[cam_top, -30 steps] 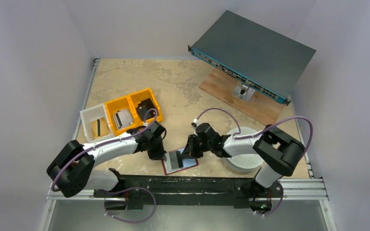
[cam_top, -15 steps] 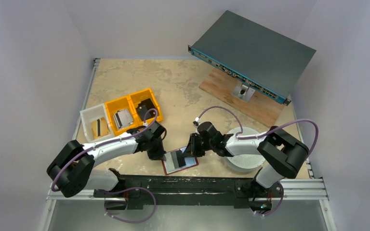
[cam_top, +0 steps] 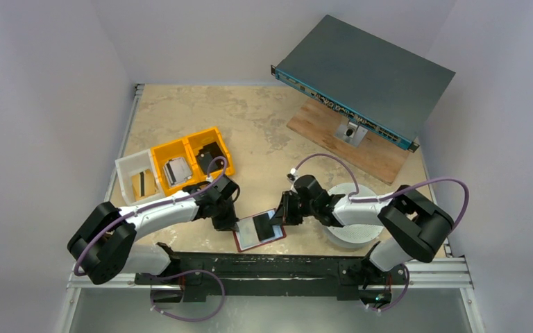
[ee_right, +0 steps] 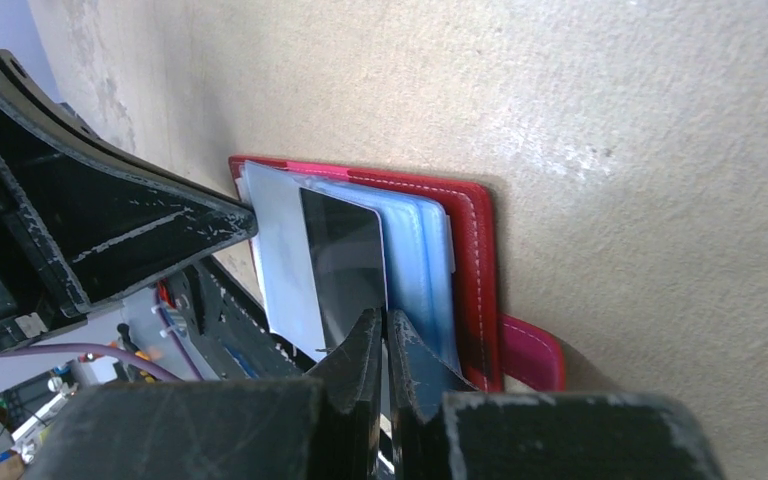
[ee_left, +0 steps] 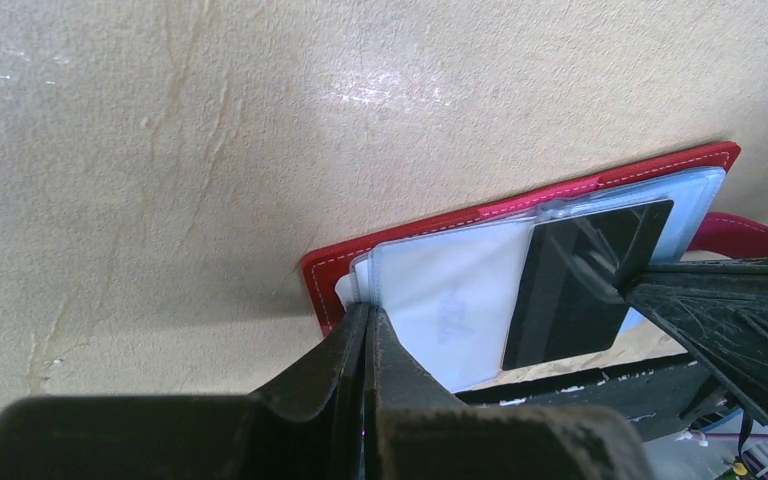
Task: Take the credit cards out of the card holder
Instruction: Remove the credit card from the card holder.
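The card holder [cam_top: 250,238] lies open near the front edge of the table, red cover [ee_left: 318,285] down and pale blue-grey sleeves up. My left gripper [cam_top: 234,225] is shut on the left edge of the sleeves [ee_left: 368,312]. A dark glossy credit card [cam_top: 263,225] sticks partway out of a sleeve on the right. My right gripper [cam_top: 277,219] is shut on that card's edge [ee_right: 384,318]. The same card [ee_right: 345,260] and the red cover [ee_right: 475,270] show in the right wrist view, and the card [ee_left: 575,280] also shows in the left wrist view.
A white bin [cam_top: 139,182] holding a yellow card stands at the left beside two yellow bins [cam_top: 193,161] with parts. A white round object [cam_top: 352,223] sits under the right arm. A grey rack unit [cam_top: 364,76] rests on a wooden board at the back right.
My right gripper has moved to the right, drawing the dark card further out of the holder. The left gripper has stayed on the sleeve edge.
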`<state>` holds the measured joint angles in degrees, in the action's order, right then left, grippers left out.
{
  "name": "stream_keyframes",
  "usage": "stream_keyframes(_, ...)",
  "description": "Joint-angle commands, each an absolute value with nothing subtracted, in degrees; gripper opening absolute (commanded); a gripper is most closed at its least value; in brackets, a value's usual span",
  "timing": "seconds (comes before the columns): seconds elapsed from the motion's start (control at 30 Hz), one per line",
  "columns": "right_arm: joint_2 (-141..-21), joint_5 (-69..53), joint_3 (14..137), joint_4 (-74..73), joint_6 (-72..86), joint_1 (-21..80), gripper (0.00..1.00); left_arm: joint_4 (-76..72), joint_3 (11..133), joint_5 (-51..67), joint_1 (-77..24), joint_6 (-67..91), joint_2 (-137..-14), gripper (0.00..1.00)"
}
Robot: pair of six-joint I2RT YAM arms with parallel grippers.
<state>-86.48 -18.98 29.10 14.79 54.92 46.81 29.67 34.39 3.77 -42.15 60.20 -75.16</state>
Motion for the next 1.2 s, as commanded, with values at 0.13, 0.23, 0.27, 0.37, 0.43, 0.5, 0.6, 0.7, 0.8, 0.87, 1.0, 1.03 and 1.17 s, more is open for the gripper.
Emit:
stream_keyframes(0.13,-82.48,-18.97,28.46,13.66,53.38,45.81,0.00,33.28,35.08,0.88,-42.31,57.51,-75.02,0.00)
stream_keyframes(0.23,-80.27,-18.55,29.02,11.69,53.11,45.32,0.00,33.52,35.53,0.88,-42.28,57.18,-74.25,0.00)
stream_keyframes(0.27,-79.83,-18.52,29.26,11.14,52.89,45.21,0.00,33.45,35.72,1.03,-42.32,57.14,-74.18,0.00)
stream_keyframes(0.37,-79.01,-18.63,29.72,10.02,52.59,45.09,0.00,33.08,36.30,1.58,-42.34,56.96,-73.59,0.00)
stream_keyframes(0.43,-78.64,-18.79,30.05,9.63,52.56,45.09,0.00,32.54,36.79,2.07,-42.30,56.74,-72.57,0.00)
stream_keyframes(0.5,-78.22,-18.89,30.39,9.23,52.60,45.01,0.00,32.60,37.65,2.28,-42.28,56.53,-71.07,0.03)
stream_keyframes(0.6,-77.59,-19.26,31.10,8.65,52.63,45.00,0.00,33.18,39.29,2.30,-42.29,55.85,-68.24,0.16)
stream_keyframes(0.7,-76.59,-19.89,31.86,8.29,53.20,44.84,0.00,33.61,40.96,2.37,-42.23,54.86,-65.37,0.32)
stream_keyframes(0.8,-75.47,-20.21,33.33,7.03,53.58,44.90,0.00,33.03,41.61,3.73,-41.55,53.55,-62.73,0.45)
stream_keyframes(0.87,-74.67,-20.57,34.48,6.01,53.77,44.69,0.00,31.13,40.57,5.82,-40.27,53.01,-60.63,0.53)
stream_keyframes(1.0,-73.19,-21.45,36.33,4.37,54.05,44.26,0.00,25.56,36.56,11.22,-36.76,52.70,-56.03,0.61)
stream_keyframes(1.03,-72.88,-21.71,36.78,3.99,54.09,44.11,0.00,24.77,35.87,12.17,-35.76,52.65,-55.20,0.63)
stream_keyframes(1.17,-71.83,-23.34,38.23,3.42,54.57,43.46,0.00,20.87,33.05,16.09,-33.70,53.09,-51.92,0.66)
